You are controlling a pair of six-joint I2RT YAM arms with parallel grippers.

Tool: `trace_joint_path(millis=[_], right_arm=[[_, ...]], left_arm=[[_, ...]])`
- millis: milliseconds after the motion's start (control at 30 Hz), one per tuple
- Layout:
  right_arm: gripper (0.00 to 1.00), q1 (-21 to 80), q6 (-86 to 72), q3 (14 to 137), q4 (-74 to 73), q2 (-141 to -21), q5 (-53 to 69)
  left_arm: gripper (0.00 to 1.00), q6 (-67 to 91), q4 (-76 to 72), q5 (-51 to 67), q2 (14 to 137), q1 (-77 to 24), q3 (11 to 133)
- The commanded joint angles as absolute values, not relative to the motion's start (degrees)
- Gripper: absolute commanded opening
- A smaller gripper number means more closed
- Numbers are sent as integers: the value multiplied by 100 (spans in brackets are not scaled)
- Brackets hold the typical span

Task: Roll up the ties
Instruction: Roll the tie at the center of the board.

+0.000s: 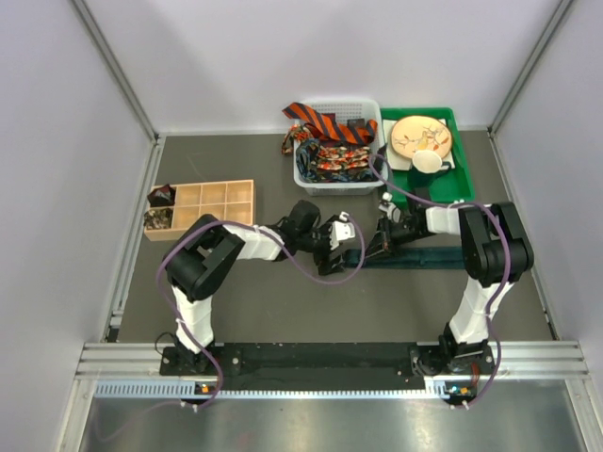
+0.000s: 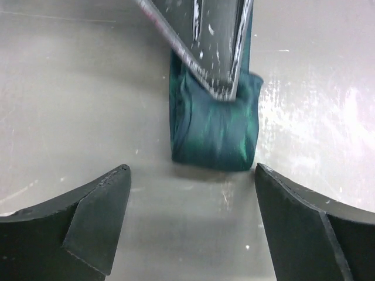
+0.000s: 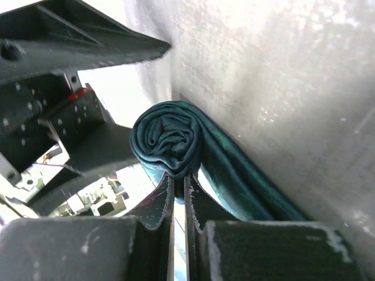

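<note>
The dark teal fabric necktie lies on the dark grey table top at its middle, between the two grippers. Its left end is wound into a tight spiral roll. The unrolled rest runs flat to the right, alongside the right arm.

The right gripper has its jaws drawn together to a thin slit, with the tips pressed against the edge of the roll. Whether any fabric is caught between them cannot be told. The left gripper faces the roll with its jaws spread wide and holds nothing. Its black fingers stand clear of the fabric on either side.

At the far edge of the table a white plastic basket holds an orange-and-black striped tie, draped over its rim, and dark ties with red patterns. Just right of it a green tray carries a round wooden plate and a white cup. To the left sits a light wooden box with compartments. Its leftmost cells hold dark bundles too small to make out.
</note>
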State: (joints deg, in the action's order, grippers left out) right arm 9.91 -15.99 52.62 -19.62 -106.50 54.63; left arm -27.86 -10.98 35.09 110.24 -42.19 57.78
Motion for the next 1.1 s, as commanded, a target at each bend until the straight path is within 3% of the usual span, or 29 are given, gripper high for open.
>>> trace_joint_path(millis=[0, 333, 700, 833, 933, 967, 1067], right_arm=[[0, 923, -1134, 5326, -2056, -10933, 4439], [0, 826, -1248, 5581, -2399, -11083, 3753], [0, 835, -1213, 5599, -2488, -11101, 3436], [0, 835, -1152, 5678, -2610, -11004, 3726], [16, 835, -1108, 5730, -2777, -10732, 3937], [25, 809, -1099, 5739, -2838, -10644, 4059], [33, 703, -1081, 5713, -3006, -10337, 4427]], left_arm=[[90, -2426, -2248, 4289, 11003, -4122, 5195], [81, -1495, -3945, 4737, 11794, -4210, 5370], [44, -1151, -4219, 4667, 12173, -4368, 5502], [28, -1790, -3054, 4194, 11892, -4438, 5598], [23, -2318, -1744, 3754, 11567, -4447, 5634], [20, -2433, -1018, 3414, 11453, -4456, 5677], [15, -2724, -249, 2885, 11303, -4456, 5809]])
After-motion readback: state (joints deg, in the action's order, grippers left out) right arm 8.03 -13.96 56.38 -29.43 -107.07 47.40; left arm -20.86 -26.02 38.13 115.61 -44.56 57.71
